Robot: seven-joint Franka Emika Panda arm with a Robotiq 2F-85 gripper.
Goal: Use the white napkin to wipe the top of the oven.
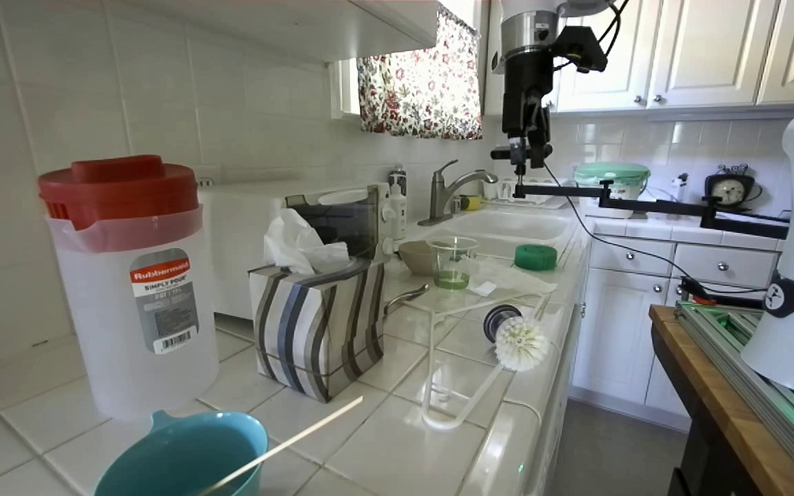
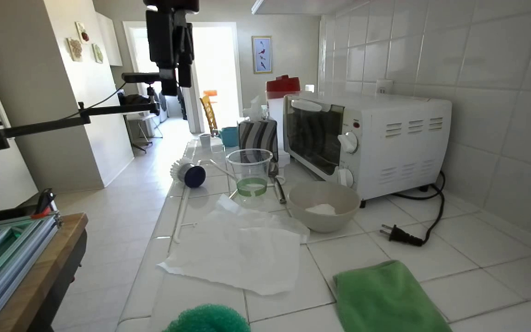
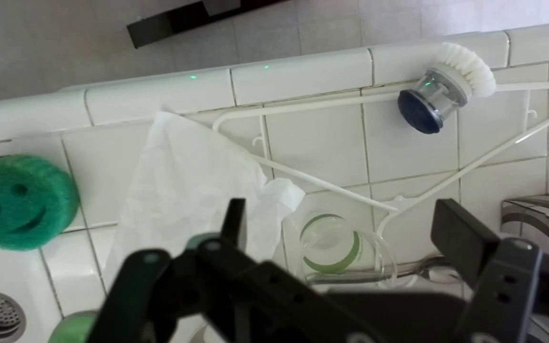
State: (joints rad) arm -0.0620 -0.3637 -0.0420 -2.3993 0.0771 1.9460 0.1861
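Tiled in white, the kitchen wall [image 2: 491, 50] and the bench [image 2: 496, 267] meet beside me, and a flowered curtain [image 1: 421, 86] hangs near the faucet [image 1: 442, 193]. Spread on that bench, creased and curled a little at one edge, lies the white napkin [image 2: 247, 258], just beside a beige bowl [image 2: 325, 222] with something white [image 2: 321, 209] in it; whether they touch I can't tell. A clear, green-banded plastic cup [image 2: 251, 184] stands upright near it. The white toaster oven [image 2: 399, 147] sits along the wall, its cord [image 2: 442, 203] trailing to a plug [image 2: 401, 236] that lies loose on the bench. One end of a white plastic hanger [image 3: 312, 105] meets the napkin, and a dish brush [image 3: 446, 93] rests on its side across the hanger's long bar. On the napkin's other side sits a smiley-faced green scrubber [image 3: 22, 205], with a green cloth [image 2: 385, 299] near it. Beyond the clear cup, a striped tissue box [image 1: 318, 331] stands beside the oven, and past that are a red-lidded Rubbermaid pitcher [image 1: 138, 296] and a turquoise cup [image 1: 183, 448] with a thin wooden stick [image 1: 293, 439] across its rim. Overhead hangs the robot arm [image 1: 529, 31], its jaws spread wide with nothing between them, well apart from the napkin below.
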